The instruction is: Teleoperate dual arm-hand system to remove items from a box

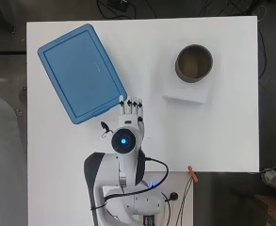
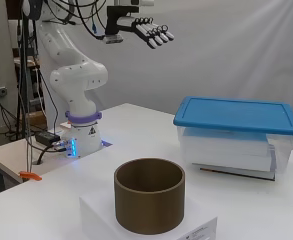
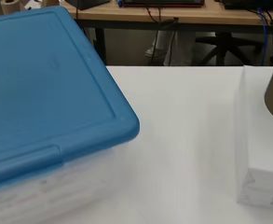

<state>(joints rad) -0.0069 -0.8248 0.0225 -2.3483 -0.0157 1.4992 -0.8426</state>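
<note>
Overhead: we see hand [image 1: 131, 109] with fingers straight, side by side, holding nothing, just beside near corner of clear storage box with blue lid [image 1: 81, 72]; lid shut. Brown cylinder [image 1: 194, 62] on white block [image 1: 184, 93], well apart.

Side: we see hand [image 2: 148, 30] high above white table [image 2: 136, 132].

Wrist: box lid [image 3: 43, 88] fills one side.

A brown, open-topped cylinder [image 1: 194, 63] [image 2: 149, 201] stands upright on a flat white block [image 1: 186, 92] [image 2: 196, 226] on the white table [image 1: 222, 136] [image 2: 136, 125] [image 3: 182, 140]. An orange clamp [image 1: 192, 173] [image 2: 30, 175] grips the table's edge beside the arm's base, where black cables [image 1: 175, 207] hang down. Beyond the table, the wrist view shows a wooden desk [image 3: 238, 16].
</note>
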